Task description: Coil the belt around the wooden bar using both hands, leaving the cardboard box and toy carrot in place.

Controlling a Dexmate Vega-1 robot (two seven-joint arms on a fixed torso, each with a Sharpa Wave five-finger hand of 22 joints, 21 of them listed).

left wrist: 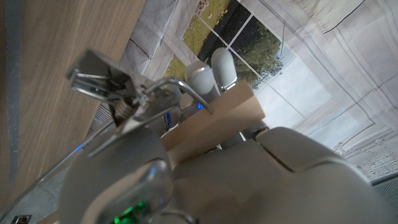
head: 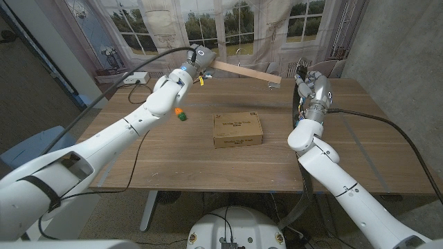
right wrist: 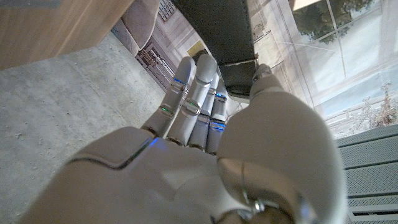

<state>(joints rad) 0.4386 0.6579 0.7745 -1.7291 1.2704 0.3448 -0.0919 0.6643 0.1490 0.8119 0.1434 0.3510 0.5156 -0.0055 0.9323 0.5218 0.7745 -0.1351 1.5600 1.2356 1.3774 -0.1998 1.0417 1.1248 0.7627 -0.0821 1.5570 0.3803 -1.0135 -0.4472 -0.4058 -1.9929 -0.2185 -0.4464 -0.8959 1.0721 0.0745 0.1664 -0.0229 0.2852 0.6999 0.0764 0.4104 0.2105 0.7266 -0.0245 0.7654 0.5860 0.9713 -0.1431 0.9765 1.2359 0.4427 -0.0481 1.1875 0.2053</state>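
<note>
My left hand [head: 196, 59] is raised over the table's far left and grips one end of the wooden bar [head: 246, 71], which slants down to the right in the air. The bar [left wrist: 214, 121] passes through the left hand [left wrist: 249, 174], with a metal clip beside it. At the far right my right hand [head: 309, 79] holds the black belt [head: 300, 70] close to the bar's free end. The fingers of the right hand [right wrist: 205, 143] are closed against the wide strap [right wrist: 214, 25]. The cardboard box [head: 237, 129] lies mid-table, with the toy carrot [head: 180, 114] to its left.
The wooden table [head: 360, 159] stretches wide around the box. A white device [head: 138, 79] with a cable sits at the far left edge. A backdrop printed with windows hangs behind the table.
</note>
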